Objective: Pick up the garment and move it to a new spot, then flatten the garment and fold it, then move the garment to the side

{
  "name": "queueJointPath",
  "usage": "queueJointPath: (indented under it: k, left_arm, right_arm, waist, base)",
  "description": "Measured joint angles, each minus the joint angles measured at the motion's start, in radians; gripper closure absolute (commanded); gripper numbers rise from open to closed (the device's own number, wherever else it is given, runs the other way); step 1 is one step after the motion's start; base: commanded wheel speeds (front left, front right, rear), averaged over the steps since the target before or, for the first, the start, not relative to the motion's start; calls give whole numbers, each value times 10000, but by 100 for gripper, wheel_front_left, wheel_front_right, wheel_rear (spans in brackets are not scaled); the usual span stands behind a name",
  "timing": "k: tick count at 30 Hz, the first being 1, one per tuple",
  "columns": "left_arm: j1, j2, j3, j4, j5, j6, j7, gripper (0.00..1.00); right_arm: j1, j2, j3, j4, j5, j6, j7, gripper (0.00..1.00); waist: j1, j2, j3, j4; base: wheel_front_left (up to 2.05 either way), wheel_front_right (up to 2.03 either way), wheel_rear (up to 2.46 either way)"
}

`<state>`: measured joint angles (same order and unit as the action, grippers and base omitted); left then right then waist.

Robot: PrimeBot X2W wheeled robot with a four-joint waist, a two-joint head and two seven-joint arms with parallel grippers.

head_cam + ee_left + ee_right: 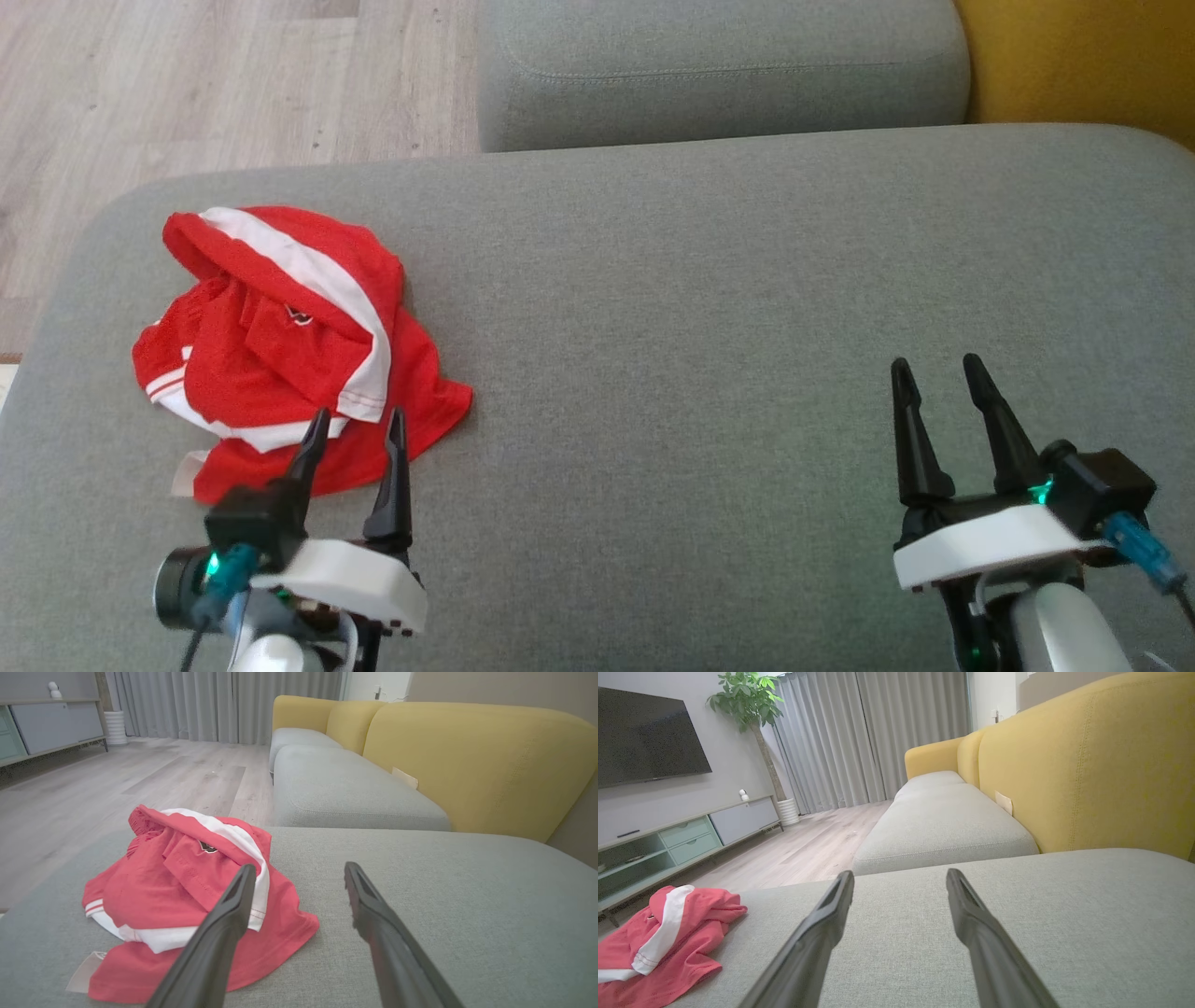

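The garment (289, 345) is red with white stripes and lies crumpled in a heap on the left part of the grey sofa cushion (700, 308). It also appears in the left wrist view, garment (177, 896), and at the lower left of the right wrist view, garment (658, 942). My left gripper (359, 425) is open, its fingertips hovering over the heap's near edge, with nothing between them. Far to the right, my right gripper (936, 369) is open above bare cushion, well away from the garment.
A second grey seat cushion (719, 65) sits beyond, with a yellow sofa backrest (1083, 56) at the right. Wooden floor (187, 84) lies past the cushion's left and far edges. A TV cabinet (682, 835) stands across the room.
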<state>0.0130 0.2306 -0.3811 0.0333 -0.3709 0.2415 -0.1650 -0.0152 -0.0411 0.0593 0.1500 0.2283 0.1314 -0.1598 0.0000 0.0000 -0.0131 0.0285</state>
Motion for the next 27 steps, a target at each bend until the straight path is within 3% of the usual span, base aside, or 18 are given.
queueJointPath:
  k: [7,13,20,27]
  left_arm:
    - [-27,192,-431,-23,734,474,-182,0]
    - [-20,40,-316,-575,662,485,-355,0]
    - [271,-807,838,-775,403,-704,-585,0]
    - [666,-1302,1409,-514,1321,-1718,-748,0]
  right_arm:
    - [3,-2,65,-121,-840,0,-213,0]
    - [6,-4,92,-194,-991,0,-426,0]
    - [48,-6,-100,86,259,0,-614,0]
    - [57,-6,-48,451,199,0,-794,0]
  waist:
    - [0,0,-15,56]
    - [0,0,-13,129]
    - [0,0,-32,195]
    - [0,0,-56,216]
  base:
    - [0,0,0]
    - [0,0,0]
    - [0,0,0]
    - [0,0,0]
